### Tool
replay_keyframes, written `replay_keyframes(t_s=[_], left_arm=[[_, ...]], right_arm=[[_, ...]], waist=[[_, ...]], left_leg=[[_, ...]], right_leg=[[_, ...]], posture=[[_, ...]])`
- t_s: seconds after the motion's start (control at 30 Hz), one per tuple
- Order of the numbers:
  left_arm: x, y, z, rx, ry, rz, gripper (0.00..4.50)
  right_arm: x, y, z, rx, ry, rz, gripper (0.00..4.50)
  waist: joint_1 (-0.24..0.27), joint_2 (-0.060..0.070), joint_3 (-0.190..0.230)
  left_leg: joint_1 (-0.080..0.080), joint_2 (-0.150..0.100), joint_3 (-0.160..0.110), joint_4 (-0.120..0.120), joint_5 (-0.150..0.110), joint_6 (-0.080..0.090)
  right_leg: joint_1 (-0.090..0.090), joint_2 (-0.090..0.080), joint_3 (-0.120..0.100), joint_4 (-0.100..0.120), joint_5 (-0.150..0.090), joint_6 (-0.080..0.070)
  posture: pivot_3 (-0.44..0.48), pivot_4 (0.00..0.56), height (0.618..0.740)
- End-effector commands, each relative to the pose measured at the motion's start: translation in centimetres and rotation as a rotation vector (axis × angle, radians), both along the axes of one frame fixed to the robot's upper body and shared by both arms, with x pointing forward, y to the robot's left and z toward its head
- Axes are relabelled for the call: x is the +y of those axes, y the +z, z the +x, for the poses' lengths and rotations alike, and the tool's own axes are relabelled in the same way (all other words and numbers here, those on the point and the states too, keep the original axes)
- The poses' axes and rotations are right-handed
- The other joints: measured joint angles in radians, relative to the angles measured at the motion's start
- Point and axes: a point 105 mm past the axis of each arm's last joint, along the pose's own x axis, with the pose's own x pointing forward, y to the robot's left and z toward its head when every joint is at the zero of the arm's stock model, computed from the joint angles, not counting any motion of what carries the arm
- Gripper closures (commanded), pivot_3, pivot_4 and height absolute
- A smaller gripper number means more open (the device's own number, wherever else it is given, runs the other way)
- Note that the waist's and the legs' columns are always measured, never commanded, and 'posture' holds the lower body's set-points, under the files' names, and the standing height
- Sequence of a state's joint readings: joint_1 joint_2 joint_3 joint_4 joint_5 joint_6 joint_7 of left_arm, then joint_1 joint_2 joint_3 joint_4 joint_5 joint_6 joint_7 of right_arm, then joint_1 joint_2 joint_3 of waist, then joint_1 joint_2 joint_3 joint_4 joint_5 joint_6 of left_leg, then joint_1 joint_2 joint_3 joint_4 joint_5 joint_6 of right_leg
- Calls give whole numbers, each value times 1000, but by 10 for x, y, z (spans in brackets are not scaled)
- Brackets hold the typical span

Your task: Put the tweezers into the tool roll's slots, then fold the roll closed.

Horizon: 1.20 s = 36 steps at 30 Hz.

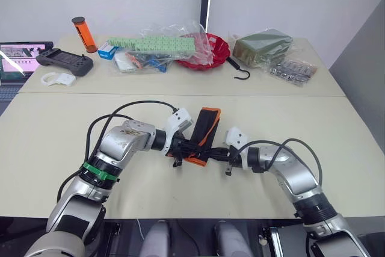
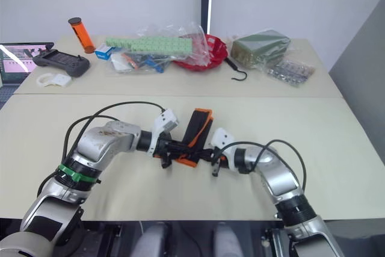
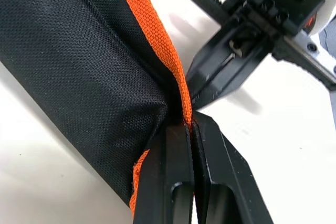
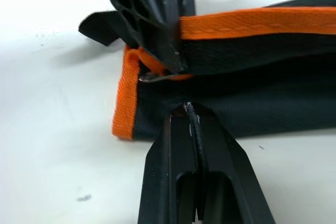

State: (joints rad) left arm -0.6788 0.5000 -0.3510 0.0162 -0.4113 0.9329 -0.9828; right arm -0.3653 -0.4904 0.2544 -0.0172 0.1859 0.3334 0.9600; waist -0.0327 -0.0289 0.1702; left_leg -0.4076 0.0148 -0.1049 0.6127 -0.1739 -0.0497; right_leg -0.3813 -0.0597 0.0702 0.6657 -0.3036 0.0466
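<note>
A little toward the far edge of the front tabletop (image 1: 54,148), about midway along it, the tool roll (image 1: 204,132) lies folded into a narrow black bundle with orange trim, its long axis running away from the robot. Whether any tweezers sit inside cannot be told.

The left gripper (image 3: 190,129) has its fingers pressed together on the orange-trimmed edge at the roll's near end. The right gripper (image 4: 188,109) meets the same end from the opposite side, fingers closed with nothing between them. Both forearms lie low over the tabletop, elbows out, wrists turned inward toward each other.

Bare tabletop spreads wide to the left and right of the roll.

On the rear table, a red bowl (image 1: 212,52) sits beneath clear plastic bags (image 1: 171,43), and a black hook (image 1: 238,69) lies beside it.
</note>
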Motion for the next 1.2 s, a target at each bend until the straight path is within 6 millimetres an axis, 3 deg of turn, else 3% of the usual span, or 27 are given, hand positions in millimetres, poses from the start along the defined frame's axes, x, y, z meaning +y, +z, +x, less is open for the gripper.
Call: replay_keyframes(t_s=[0.03,0.3,0.33,0.57,0.73,0.83,1.2], left_arm=[[-4,-21,-9,65,-20,35,4468],[-5,-34,-18,98,-60,108,4468],[-4,-35,-18,100,-56,113,3846],[2,-38,-14,98,-26,141,1552],[3,-40,-15,99,-19,145,48],[2,-40,-18,104,-30,142,48],[4,-36,-23,126,-35,128,48]], right_arm=[[-9,16,6,-46,-25,19,4500],[-20,25,12,-69,-62,21,4500],[-22,27,13,-71,-68,26,4500],[-37,51,18,-101,-104,81,4500],[-42,87,24,-122,-126,226,4500],[-38,95,26,-116,-117,263,4500],[0,69,39,-82,-91,203,4500]], waist=[[0,0,0],[1,0,0],[0,0,0],[2,0,0],[4,1,0],[5,1,-1],[-2,2,-1]], left_leg=[[0,0,0,0,0,0],[0,0,0,0,0,0],[0,0,0,0,0,0],[8,0,0,0,0,0],[12,0,0,1,0,0],[14,0,0,1,0,0],[13,0,0,0,0,1]], right_leg=[[0,0,0,0,0,0],[1,0,0,0,0,0],[1,0,0,0,0,0],[10,0,0,-2,0,1],[14,0,0,-2,-3,5],[16,0,0,-2,-3,7],[14,0,0,-2,-3,5]], posture=[[0,150,740],[0,150,740],[0,150,740],[0,150,740],[0,150,740],[0,150,740],[0,150,740]])
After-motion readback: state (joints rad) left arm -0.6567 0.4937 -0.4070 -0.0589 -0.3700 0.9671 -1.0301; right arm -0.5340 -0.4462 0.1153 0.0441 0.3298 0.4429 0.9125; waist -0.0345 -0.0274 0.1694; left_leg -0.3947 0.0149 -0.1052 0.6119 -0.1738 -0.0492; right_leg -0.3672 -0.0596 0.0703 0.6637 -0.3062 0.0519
